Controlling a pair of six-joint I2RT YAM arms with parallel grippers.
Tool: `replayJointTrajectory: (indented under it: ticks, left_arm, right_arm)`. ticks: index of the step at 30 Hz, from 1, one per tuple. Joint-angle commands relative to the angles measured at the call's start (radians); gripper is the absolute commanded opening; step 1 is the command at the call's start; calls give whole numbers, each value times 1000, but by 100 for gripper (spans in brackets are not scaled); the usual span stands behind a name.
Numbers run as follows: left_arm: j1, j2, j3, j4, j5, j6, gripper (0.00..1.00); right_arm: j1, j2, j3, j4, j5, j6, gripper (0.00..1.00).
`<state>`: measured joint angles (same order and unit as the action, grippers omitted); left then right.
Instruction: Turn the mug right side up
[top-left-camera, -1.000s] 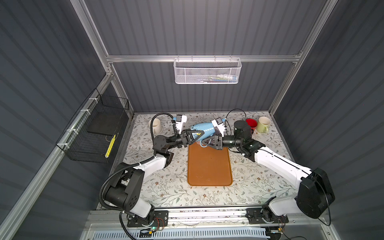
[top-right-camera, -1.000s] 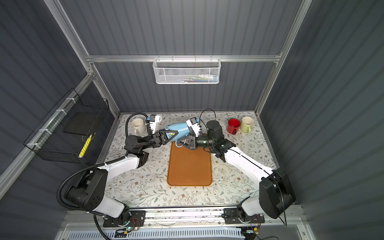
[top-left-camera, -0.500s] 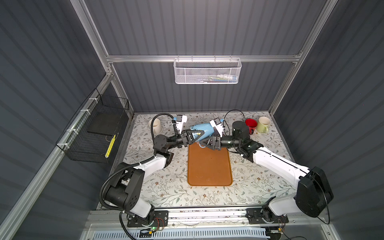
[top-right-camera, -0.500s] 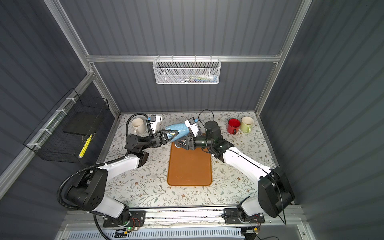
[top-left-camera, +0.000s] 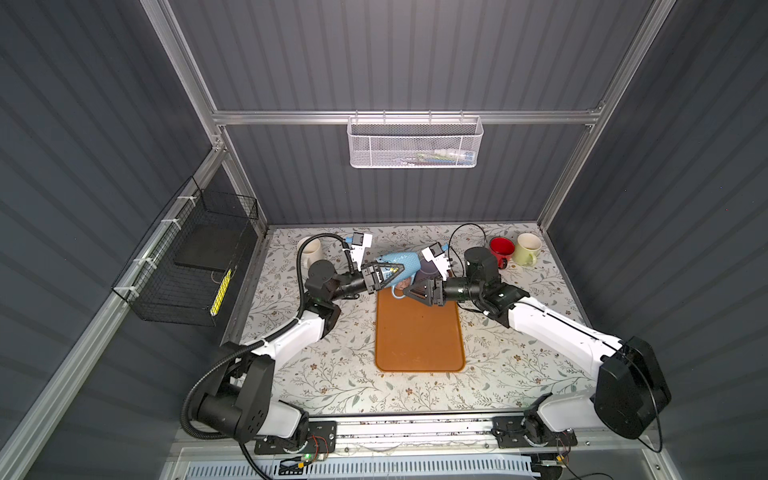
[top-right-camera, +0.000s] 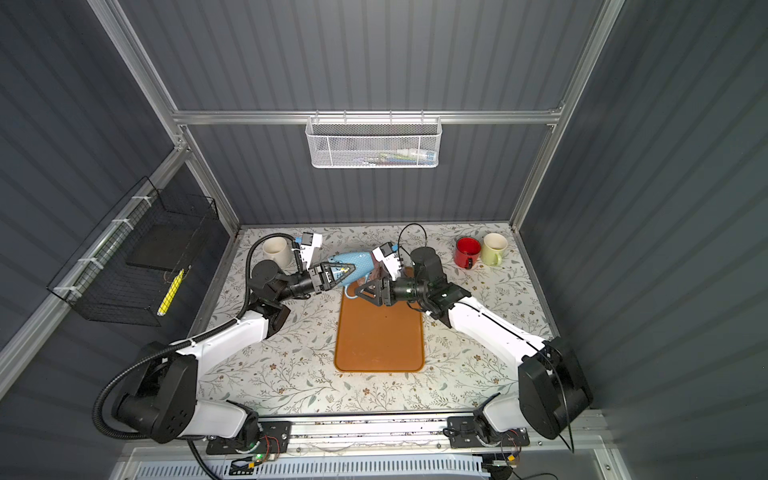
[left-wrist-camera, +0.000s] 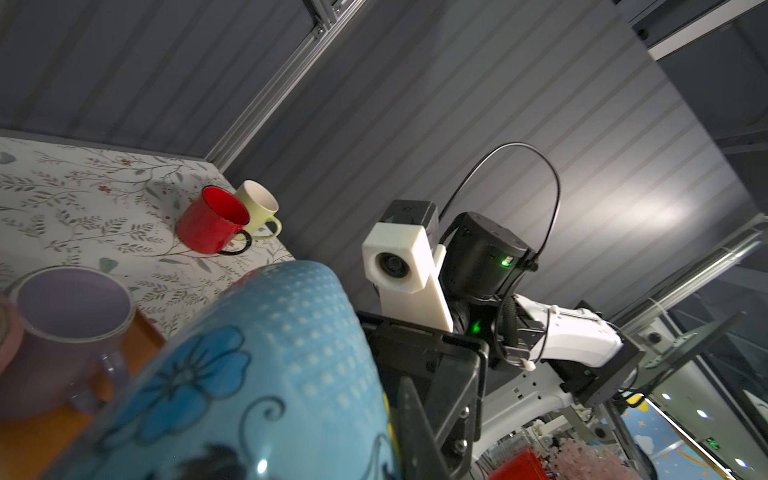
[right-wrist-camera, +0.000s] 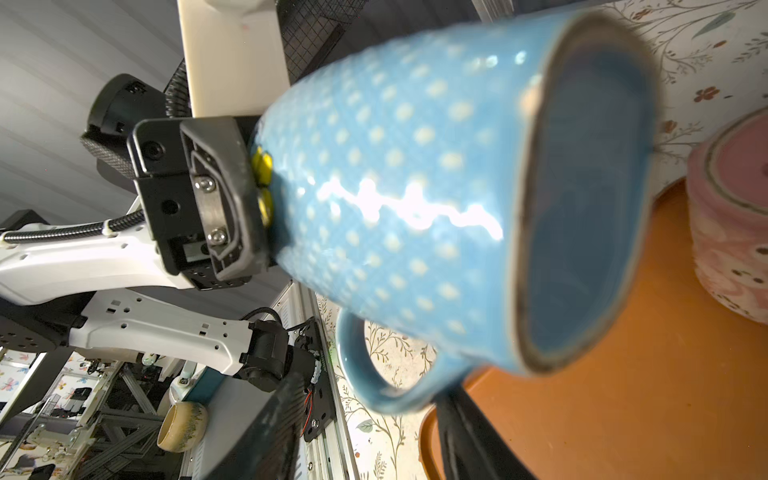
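Jaws of the right gripper (top-left-camera: 409, 291) have spread apart beneath the blue mug (top-left-camera: 405, 261), which hangs on its side above the far end of the orange mat (top-left-camera: 419, 332), mouth toward the left and handle down. Only the left gripper (top-left-camera: 390, 273) is clamped on it, at the rim (a small bite for a glazed cup). Tilting it further could make it slip or swing and strike the pink mug (right-wrist-camera: 731, 232) just beside it.

You see a red mug (top-left-camera: 501, 249) just beside a pale green mug (top-left-camera: 527, 248) at the table's (top-left-camera: 332, 374) far right corner, a cream mug (top-left-camera: 309, 250) at the far left corner, and an orange mat (top-left-camera: 419, 332) in the middle.
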<state>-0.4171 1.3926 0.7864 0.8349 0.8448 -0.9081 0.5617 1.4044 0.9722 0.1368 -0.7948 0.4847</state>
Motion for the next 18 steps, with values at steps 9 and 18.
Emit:
replayJointTrajectory:
  ticks: [9, 18]
  left_arm:
    - [7, -82, 261, -872, -214, 534, 0]
    - [9, 78, 590, -1433, -496, 790, 0]
  right_arm:
    - [-16, -33, -18, -8, 8, -30, 54]
    - [-28, -36, -36, -5, 16, -28, 54]
